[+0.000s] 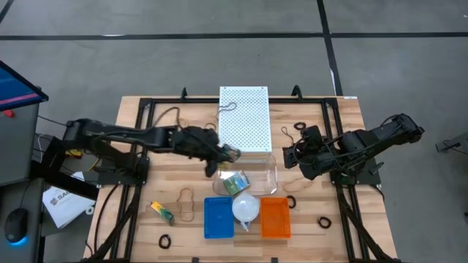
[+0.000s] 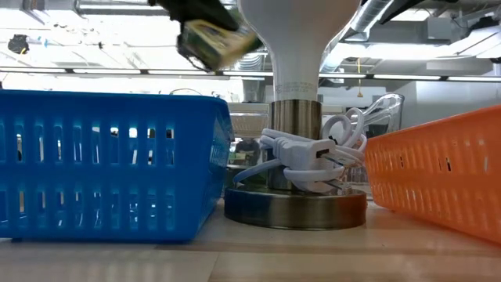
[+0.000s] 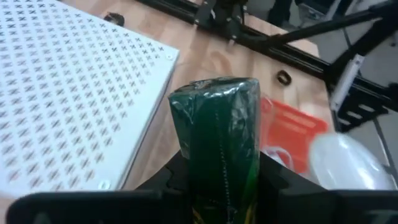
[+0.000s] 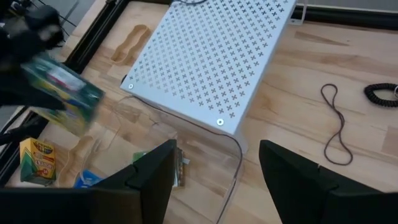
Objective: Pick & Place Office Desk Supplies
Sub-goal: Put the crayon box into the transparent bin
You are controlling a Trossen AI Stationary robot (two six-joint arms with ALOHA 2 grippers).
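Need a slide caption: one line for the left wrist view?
Left gripper holds a green crayon box beside the white perforated board.

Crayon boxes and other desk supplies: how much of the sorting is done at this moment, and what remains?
Partly done: one crayon box already lies in the clear bin. In hand: the left gripper holds a second crayon box above the table, near the white perforated board. Left: a third crayon box, rubber bands and black rings lie loose on the table. The right gripper waits open.
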